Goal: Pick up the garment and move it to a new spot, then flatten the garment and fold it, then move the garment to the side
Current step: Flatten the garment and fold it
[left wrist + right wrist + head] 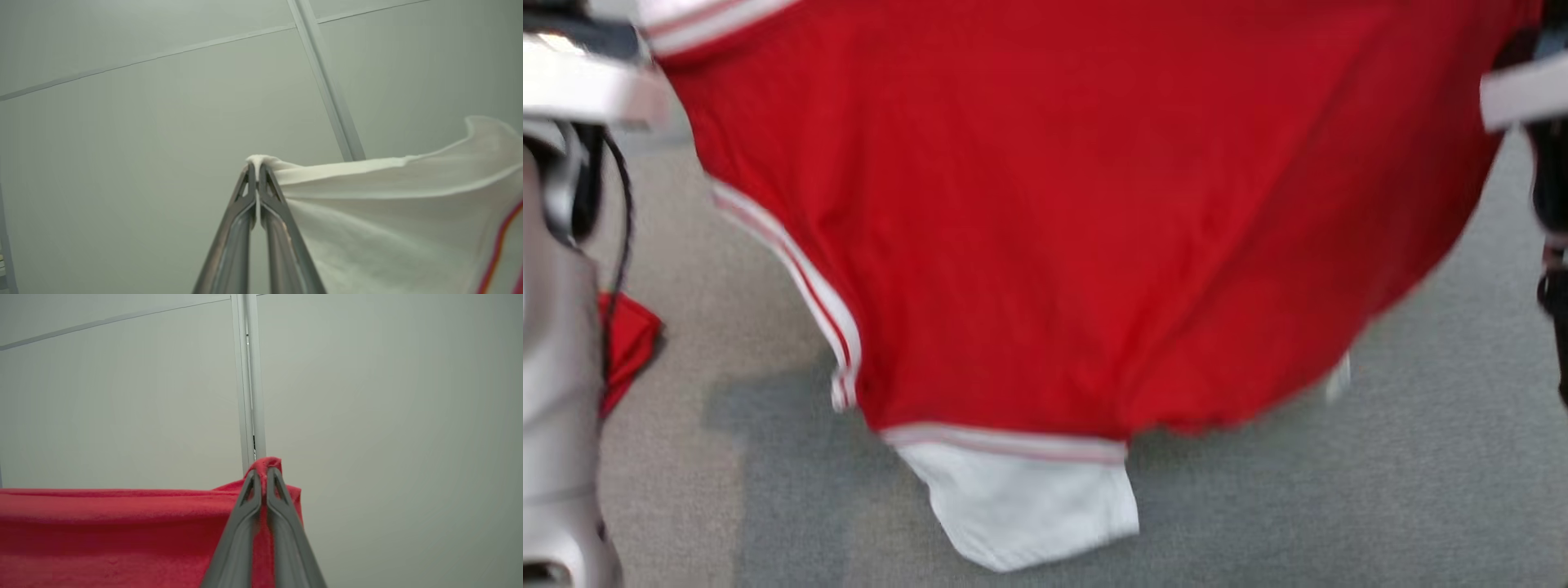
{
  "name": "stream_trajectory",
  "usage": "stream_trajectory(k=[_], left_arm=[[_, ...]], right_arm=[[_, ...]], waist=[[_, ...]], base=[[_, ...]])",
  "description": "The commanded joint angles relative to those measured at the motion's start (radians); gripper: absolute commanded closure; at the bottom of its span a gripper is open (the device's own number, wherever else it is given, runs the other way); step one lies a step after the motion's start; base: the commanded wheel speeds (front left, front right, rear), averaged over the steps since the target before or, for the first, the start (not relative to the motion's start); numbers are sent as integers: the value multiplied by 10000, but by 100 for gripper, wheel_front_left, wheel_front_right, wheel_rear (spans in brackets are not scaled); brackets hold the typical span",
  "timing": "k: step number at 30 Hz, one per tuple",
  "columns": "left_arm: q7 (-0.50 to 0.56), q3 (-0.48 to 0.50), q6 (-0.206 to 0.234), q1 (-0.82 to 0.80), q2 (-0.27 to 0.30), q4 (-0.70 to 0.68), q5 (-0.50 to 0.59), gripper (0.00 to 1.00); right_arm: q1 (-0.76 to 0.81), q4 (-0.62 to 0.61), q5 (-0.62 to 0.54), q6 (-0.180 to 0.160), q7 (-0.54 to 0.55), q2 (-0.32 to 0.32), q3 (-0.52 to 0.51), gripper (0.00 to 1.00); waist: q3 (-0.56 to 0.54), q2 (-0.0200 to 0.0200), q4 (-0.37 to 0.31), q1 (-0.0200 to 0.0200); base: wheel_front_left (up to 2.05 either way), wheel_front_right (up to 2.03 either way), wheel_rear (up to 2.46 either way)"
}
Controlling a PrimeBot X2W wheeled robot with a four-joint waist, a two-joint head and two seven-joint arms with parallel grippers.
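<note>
Garment (1054, 245): red with white trim, hanging spread above the grey surface (1421, 490), white panel lowest. Top edge cut off, outline blurred; whether it touches the surface is unclear. Left gripper (257, 167): clamped on a white hem fold. Right gripper (265, 473): clamped on a red edge fold.

The garment (1078, 229) is soft, matt cloth, red with white woven trim. The table top is grey and fabric-like, rough and dull. The left gripper (257, 166) has fingers with a faint metallic sheen, while the right gripper (264, 472) looks matt grey. The wall panels (388, 416) are smooth and matt.
</note>
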Motion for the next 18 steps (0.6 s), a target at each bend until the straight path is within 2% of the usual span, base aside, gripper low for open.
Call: stream_trajectory(k=[1, 8, 11, 14, 18], left_arm=[[6, -27, -1, -592, 141, 282, 149, 100], [-99, -347, 249, -3746, 161, 1697, 545, 100], [-100, -270, 422, -4661, 79, 1518, 548, 100], [-82, -215, 486, -4683, -47, 1345, 430, 100], [-84, -83, 490, -3521, -312, 1305, 197, 100]], right_arm=[[-484, 298, -222, -2, -24, 20, 47, 100], [-3916, 2510, -1449, -3, -773, -3, -627, 100], [-4992, 3305, -2161, -3, -1136, -77, -902, 100], [-5336, 3956, -2405, -3, -1306, -4, -1056, 100], [-4731, 4705, -2305, -5, -1390, -54, -1206, 100]], waist=[[1083, 0, 30, 0], [2653, 0, 289, 0], [2901, 0, 431, 0], [3071, 0, 571, 0], [3196, 0, 710, 0]], base=[[0, 0, 0], [0, 0, 0], [0, 0, 0], [0, 0, 0], [0, 0, 0]])
